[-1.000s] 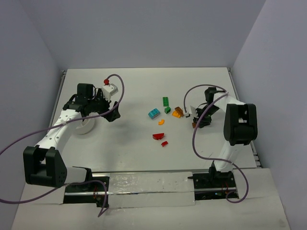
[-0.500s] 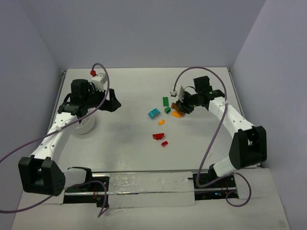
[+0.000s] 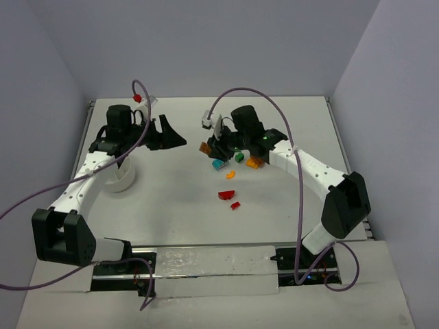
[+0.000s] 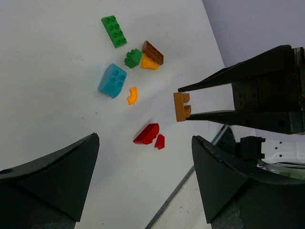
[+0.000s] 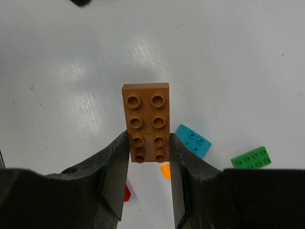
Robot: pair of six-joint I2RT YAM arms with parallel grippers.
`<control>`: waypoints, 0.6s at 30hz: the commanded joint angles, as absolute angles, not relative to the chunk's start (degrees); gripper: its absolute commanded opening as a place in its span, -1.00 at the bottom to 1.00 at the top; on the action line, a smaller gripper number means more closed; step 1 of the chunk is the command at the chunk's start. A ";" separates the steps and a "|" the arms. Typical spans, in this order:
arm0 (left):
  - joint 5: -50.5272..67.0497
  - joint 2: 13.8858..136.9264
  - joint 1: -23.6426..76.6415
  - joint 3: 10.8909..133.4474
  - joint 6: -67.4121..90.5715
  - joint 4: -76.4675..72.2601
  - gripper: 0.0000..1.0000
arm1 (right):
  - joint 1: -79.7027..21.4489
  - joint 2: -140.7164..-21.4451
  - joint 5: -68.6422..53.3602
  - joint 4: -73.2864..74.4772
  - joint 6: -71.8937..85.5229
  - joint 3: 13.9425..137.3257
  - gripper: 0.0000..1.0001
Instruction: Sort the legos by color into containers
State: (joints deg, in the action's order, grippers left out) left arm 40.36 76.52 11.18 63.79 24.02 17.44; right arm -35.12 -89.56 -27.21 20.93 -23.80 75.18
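The right hand (image 5: 147,149) has carried a brown brick (image 5: 146,119) leftward, toward the left hand (image 3: 173,136).

Brown eight-stud brick (image 5: 145,114) pinched in right hand (image 5: 148,140); cyan brick (image 3: 219,164), green bricks (image 4: 114,31), orange pieces (image 4: 132,95), red pieces (image 4: 147,134) loose on bench (image 3: 178,199); white bowl (image 3: 125,182) well apart

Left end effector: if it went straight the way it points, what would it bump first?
Most likely the brown brick held by the right end effector, straight ahead of the left end effector. Depth is unclear, so it might miss.
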 commanded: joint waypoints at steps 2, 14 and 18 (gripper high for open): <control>44.63 78.01 14.11 65.68 28.26 13.54 0.74 | -38.59 -90.92 -22.40 19.14 -18.95 80.39 -1.00; 45.05 80.16 17.27 66.45 28.56 13.09 0.47 | -42.01 -92.29 -20.92 20.13 -18.46 83.54 -1.00; 46.32 80.95 17.23 66.54 29.88 12.03 0.23 | -42.80 -92.37 -20.83 20.48 -18.63 83.84 -1.00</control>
